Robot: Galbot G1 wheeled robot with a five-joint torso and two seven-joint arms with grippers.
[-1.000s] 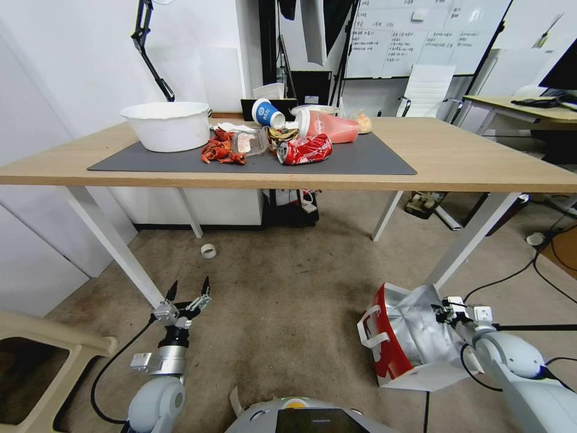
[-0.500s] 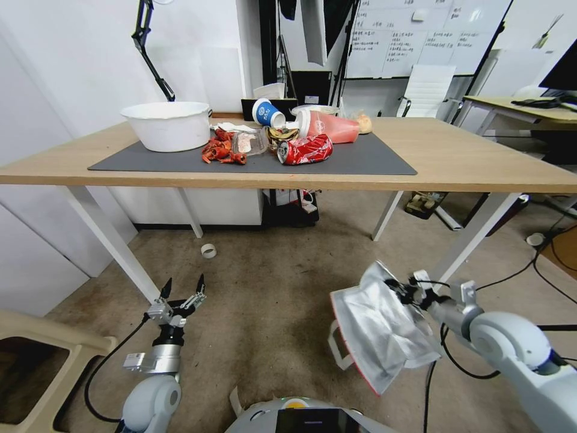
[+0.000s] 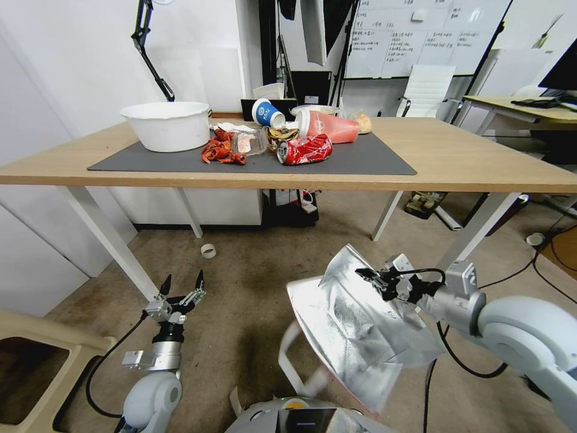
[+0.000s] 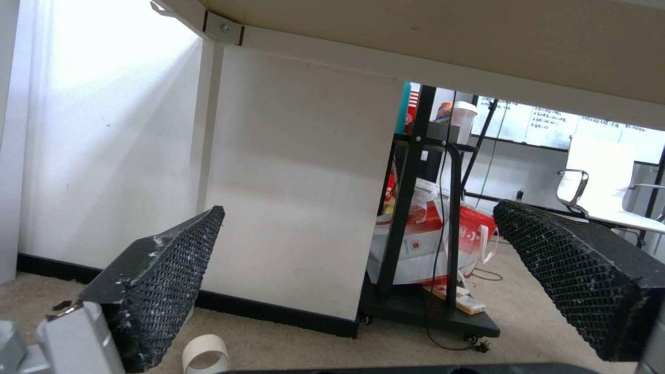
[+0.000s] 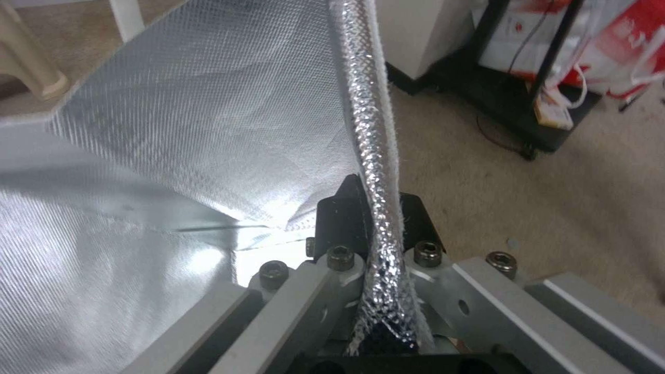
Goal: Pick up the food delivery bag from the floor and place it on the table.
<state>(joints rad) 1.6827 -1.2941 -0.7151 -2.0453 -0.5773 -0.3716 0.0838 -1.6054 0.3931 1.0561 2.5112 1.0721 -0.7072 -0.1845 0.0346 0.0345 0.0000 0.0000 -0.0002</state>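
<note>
The foil rim of the food delivery bag (image 3: 354, 319) is clamped in the right pincer (image 3: 368, 276), at about four o'clock in the head view. Within the last second the bag has been raised off the floor (image 3: 252, 300), mouth tipped forward; the tabletop (image 3: 469, 156) is not yet reached. At seven o'clock the left pincer (image 3: 181, 282) hangs wide and empty.

White bowl (image 3: 166, 125), crayfish shells (image 3: 221, 150), clear tray (image 3: 250, 142), crushed red can (image 3: 304, 149), blue paper cup (image 3: 267, 112), pink cup (image 3: 327, 126) lying sideways. Tape roll (image 3: 208, 251) below, whiteboard (image 3: 421, 36) and white chair (image 3: 428, 90) behind.
</note>
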